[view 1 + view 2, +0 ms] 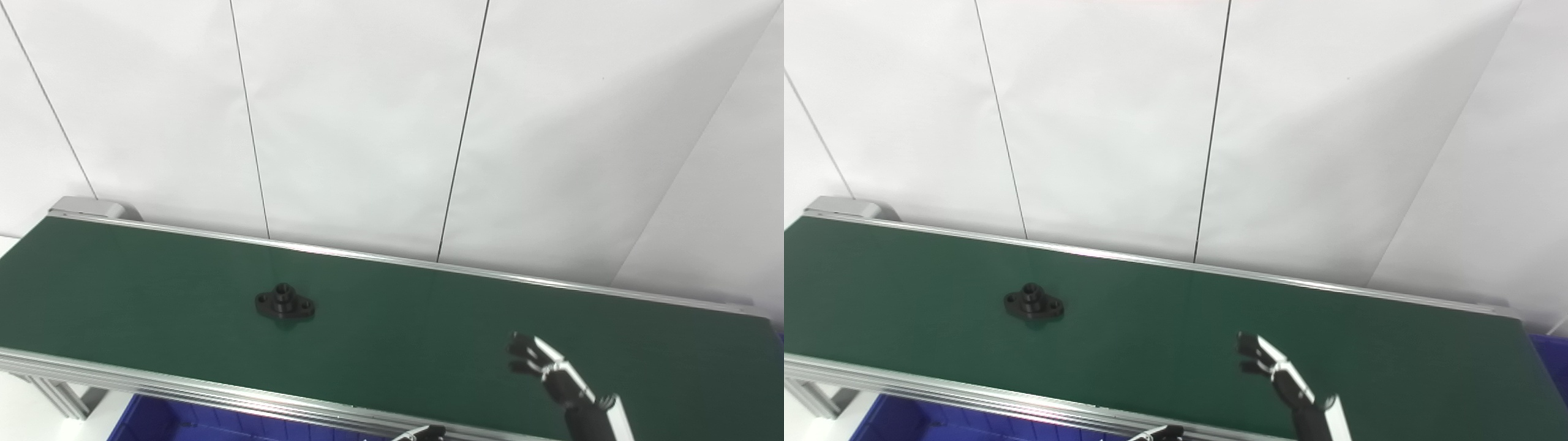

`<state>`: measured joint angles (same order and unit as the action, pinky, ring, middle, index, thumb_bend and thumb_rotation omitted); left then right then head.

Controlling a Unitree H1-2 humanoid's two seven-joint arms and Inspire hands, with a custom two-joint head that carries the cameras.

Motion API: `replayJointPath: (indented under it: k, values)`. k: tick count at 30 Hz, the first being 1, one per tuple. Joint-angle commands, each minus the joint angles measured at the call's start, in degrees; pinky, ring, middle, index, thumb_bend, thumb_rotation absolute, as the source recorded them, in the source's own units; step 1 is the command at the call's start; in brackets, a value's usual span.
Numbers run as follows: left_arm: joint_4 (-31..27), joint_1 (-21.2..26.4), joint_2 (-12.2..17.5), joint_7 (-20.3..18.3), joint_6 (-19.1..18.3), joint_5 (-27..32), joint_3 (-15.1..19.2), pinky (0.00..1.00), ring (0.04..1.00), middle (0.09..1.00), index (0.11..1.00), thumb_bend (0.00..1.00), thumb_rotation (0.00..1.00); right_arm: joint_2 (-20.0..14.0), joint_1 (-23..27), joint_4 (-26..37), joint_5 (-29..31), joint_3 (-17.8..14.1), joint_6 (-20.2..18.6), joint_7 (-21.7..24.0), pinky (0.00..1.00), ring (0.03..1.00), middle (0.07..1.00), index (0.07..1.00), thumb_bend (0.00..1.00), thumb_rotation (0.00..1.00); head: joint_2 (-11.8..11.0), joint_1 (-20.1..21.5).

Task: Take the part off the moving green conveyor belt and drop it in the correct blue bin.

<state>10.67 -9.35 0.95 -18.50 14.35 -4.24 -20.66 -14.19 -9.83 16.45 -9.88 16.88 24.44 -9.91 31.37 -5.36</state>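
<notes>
A black flanged part [285, 302] with a raised round hub lies on the green conveyor belt [398, 331], left of its middle; it also shows in the right eye view [1034, 304]. My right hand [545, 367] hovers over the belt at the lower right, fingers apart and empty, well to the right of the part. Only the fingertips of my left hand [422, 433] show at the bottom edge, below the belt's near rail.
A blue bin [184, 419] sits below the belt's near rail at the lower left. Another blue bin's edge [1549, 355] shows past the belt's right end. A white panelled wall stands behind the belt.
</notes>
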Motion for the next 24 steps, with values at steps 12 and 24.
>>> replayJointPath:
  k: [12, 24]
  values:
    - [-4.34, -0.28, -1.39, 0.03, -2.9, 1.21, -1.09, 0.9, 0.94, 0.943, 0.918, 0.75, 0.63, 4.76, 13.19, -5.93, -5.81, -2.98, 1.7, -4.86, 0.64, 0.717, 0.783, 0.782, 0.75, 0.49, 0.63, 0.81]
    - [-3.38, 0.6, -1.91, -0.16, -2.15, 0.54, -1.77, 0.89, 0.946, 0.956, 0.933, 0.75, 0.65, 9.47, 23.6, -9.08, -23.19, -3.56, -20.25, 4.79, 0.68, 0.765, 0.805, 0.831, 0.84, 0.58, 0.82, 1.78]
